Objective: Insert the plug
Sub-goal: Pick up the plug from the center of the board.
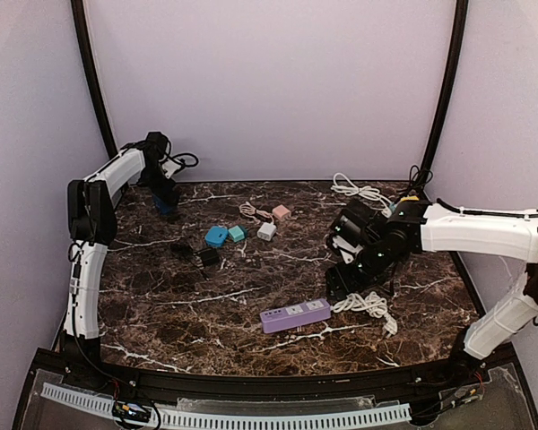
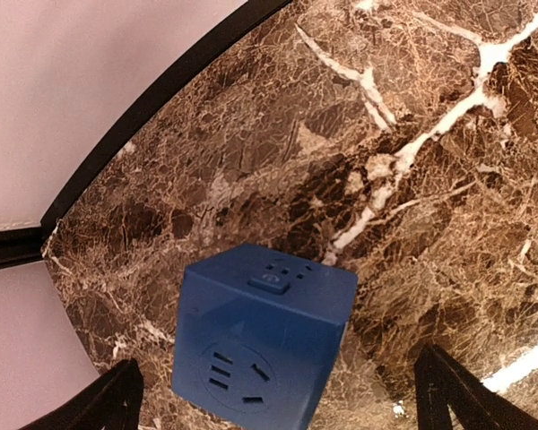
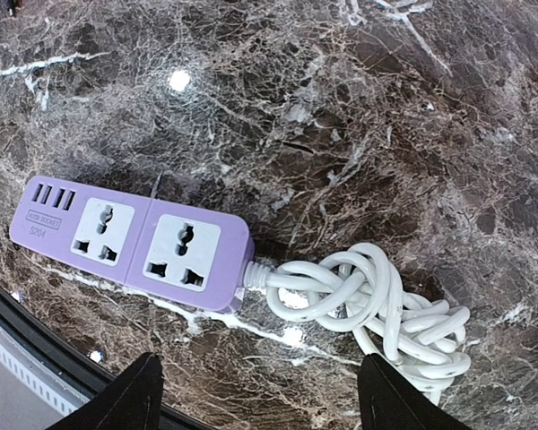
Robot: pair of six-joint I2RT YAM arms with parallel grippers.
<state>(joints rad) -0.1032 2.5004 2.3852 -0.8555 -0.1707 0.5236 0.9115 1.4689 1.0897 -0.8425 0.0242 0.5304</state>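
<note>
A blue cube socket stands on the marble table at the back left corner, its round socket face towards the camera. My left gripper is open, with a finger on each side of the cube and not touching it; in the top view the left gripper hangs over the cube. A purple power strip with two sockets and a bundled white cord lies near the front edge. My right gripper is open and empty just above the cord's root; it also shows in the top view, beside the strip.
Mid-table lie a teal cube, a green cube, a white cube, a pink cube with a cord, and a black adapter. A white cable coil lies at the back right. A black frame rims the table.
</note>
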